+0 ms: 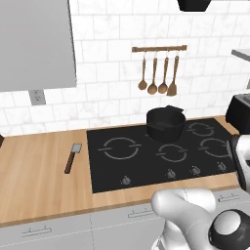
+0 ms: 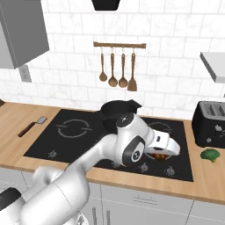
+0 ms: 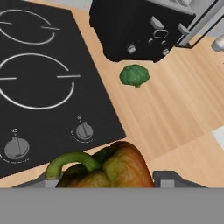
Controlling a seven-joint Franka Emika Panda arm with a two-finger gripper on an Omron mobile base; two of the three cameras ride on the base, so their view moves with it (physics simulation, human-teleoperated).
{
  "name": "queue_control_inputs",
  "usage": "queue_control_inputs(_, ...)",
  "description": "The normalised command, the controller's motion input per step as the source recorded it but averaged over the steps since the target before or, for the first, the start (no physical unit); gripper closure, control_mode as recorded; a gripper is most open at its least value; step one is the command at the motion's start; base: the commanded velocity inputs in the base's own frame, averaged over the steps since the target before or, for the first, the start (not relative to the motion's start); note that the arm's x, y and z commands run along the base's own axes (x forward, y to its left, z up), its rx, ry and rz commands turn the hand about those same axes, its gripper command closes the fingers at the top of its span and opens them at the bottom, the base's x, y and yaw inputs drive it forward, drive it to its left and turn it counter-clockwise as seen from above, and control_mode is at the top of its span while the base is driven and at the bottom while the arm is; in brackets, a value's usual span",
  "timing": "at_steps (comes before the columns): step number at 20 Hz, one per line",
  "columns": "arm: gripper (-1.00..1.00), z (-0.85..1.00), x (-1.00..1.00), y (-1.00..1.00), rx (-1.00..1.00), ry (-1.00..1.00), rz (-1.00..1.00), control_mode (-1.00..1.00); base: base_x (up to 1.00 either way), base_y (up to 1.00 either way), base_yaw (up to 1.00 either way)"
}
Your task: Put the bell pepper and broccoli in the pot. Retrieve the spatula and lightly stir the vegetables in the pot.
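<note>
One bell pepper (image 3: 109, 168), one broccoli (image 3: 134, 75), one pot (image 1: 165, 124).

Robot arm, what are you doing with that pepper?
The gripper holds the bell pepper between its jaws, up over the front right of the cooktop. The black pot waits on a back burner with no vegetables dropped in yet, as far as can be seen. The broccoli lies on the counter by the toaster, and the spatula lies left of the cooktop.

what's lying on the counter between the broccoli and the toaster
Nothing: in the hand view the strip of wooden counter between the broccoli and the black toaster is bare.
</note>
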Motion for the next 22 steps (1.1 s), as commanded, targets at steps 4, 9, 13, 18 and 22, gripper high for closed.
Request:
queue_control_inputs(4, 1.00, 0.37, 0.00, 0.57, -0.02, -0.01, 0.00, -1.00, 0.00, 0.00, 0.00)
queue_control_inputs(9, 1.00, 0.10, 0.00, 0.57, 0.01, -0.03, 0.00, -1.00, 0.00, 0.00, 0.00)
queue_control_inputs(13, 1.00, 0.13, 0.03, 0.58, 0.00, -0.02, 0.00, -1.00, 0.00, 0.00, 0.00)
queue_control_inputs(18, 1.00, 0.13, 0.08, 0.65, 0.00, -0.03, 0.00, -1.00, 0.00, 0.00, 0.00)
queue_control_inputs(22, 1.00, 0.10, 0.01, 0.60, 0.02, -0.04, 0.01, -1.00, 0.00, 0.00, 0.00)
